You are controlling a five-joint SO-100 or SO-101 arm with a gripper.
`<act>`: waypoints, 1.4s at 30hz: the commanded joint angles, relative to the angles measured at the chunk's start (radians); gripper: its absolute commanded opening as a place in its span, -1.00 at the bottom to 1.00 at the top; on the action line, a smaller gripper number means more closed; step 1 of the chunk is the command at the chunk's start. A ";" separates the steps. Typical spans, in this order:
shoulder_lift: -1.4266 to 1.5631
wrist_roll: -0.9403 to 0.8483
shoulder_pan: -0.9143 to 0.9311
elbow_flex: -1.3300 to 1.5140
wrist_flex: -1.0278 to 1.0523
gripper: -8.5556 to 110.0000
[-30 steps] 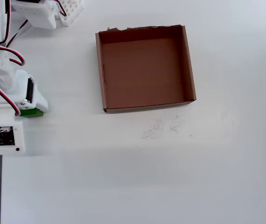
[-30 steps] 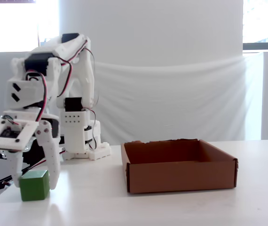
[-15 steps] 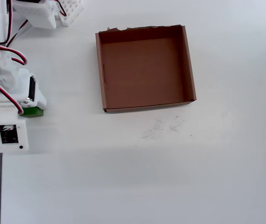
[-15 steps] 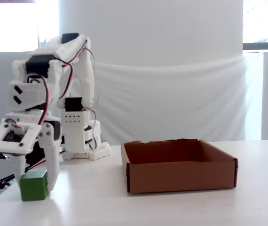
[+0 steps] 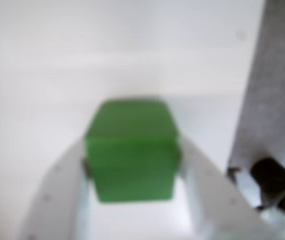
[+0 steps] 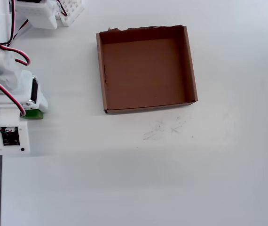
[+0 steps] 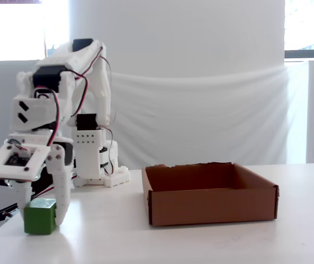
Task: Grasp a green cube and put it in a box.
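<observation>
White table (image 7: 201, 242); matte green cube (image 7: 40, 216) between pincer (image 7: 40, 212) fingers

My white table (image 6: 148, 179) is mostly bare. The brown cardboard box (image 6: 146, 109) sits flat on it in the upper middle of the overhead view, the green cube (image 7: 40, 216) rests on it at lower left of the fixed view, and my base (image 7: 99, 177) stands behind
</observation>
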 commanded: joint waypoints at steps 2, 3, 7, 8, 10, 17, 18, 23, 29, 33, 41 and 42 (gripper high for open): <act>0.002 0.008 -0.020 -0.023 0.008 -0.63; 0.003 0.011 -0.021 -0.032 0.018 -0.63; 0.021 0.041 -0.044 -0.069 0.063 -0.64; 0.031 0.064 -0.060 -0.083 0.080 -0.64; 0.048 0.120 -0.094 -0.110 0.112 -0.64; 0.089 0.316 -0.218 -0.233 0.261 -0.64; 0.095 0.341 -0.235 -0.250 0.288 -0.64; 0.137 0.463 -0.341 -0.353 0.420 -0.64; 0.175 0.584 -0.534 -0.419 0.491 -0.64; 0.175 0.626 -0.649 -0.414 0.456 -0.62; 0.173 0.627 -0.788 -0.370 0.385 -0.61; 0.178 0.627 -0.804 -0.351 0.376 -0.61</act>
